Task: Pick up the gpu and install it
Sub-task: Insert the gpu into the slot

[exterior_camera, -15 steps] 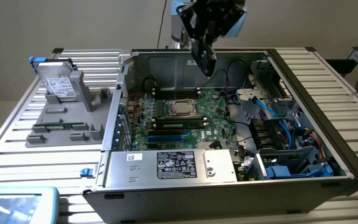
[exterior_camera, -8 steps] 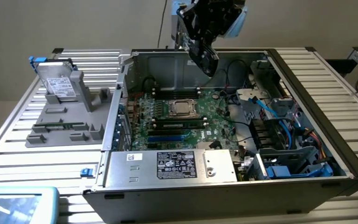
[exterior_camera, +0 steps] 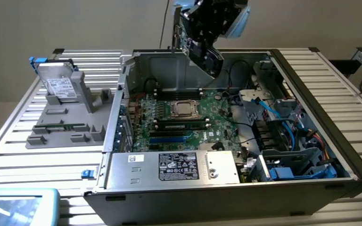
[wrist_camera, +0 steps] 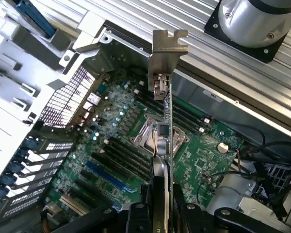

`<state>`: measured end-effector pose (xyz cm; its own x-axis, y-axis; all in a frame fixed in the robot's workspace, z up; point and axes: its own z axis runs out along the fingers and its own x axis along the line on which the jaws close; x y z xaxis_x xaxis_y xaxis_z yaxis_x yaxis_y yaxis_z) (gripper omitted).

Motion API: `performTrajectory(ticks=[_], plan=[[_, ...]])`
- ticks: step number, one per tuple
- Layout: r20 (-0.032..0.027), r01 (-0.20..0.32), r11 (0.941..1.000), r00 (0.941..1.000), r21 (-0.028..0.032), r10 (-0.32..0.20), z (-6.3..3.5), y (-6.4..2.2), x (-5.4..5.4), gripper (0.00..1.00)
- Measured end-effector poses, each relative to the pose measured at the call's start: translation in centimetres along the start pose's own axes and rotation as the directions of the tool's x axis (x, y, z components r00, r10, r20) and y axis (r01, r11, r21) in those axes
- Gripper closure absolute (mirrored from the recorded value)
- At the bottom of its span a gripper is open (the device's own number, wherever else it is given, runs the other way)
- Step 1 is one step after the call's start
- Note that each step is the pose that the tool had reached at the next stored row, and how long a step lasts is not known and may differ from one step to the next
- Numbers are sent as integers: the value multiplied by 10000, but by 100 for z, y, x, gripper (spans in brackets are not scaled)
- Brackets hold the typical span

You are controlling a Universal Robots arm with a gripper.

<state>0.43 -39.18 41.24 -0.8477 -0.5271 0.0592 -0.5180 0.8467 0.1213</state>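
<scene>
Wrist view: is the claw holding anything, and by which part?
Yes: the claw grips the gpu, seen edge-on over the motherboard, by the end opposite its metal bracket.

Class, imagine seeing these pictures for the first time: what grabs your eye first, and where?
The open computer case with its green motherboard sits in the exterior view's middle. Above the board, the gripper holds the gpu by one end. A silver hard drive stands at the exterior view's left.
</scene>
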Motion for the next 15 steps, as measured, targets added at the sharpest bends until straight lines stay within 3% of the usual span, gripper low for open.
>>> performTrajectory(ticks=[4,8,11,15], plan=[[-89,712,9975,9974,40,-712,0,0,0,72],[-174,1428,9897,9896,65,-1427,0,0,0,72],[-235,1956,9806,9804,73,-1954,0,0,0,72],[-325,2663,9638,9635,87,-2659,0,0,0,72]])
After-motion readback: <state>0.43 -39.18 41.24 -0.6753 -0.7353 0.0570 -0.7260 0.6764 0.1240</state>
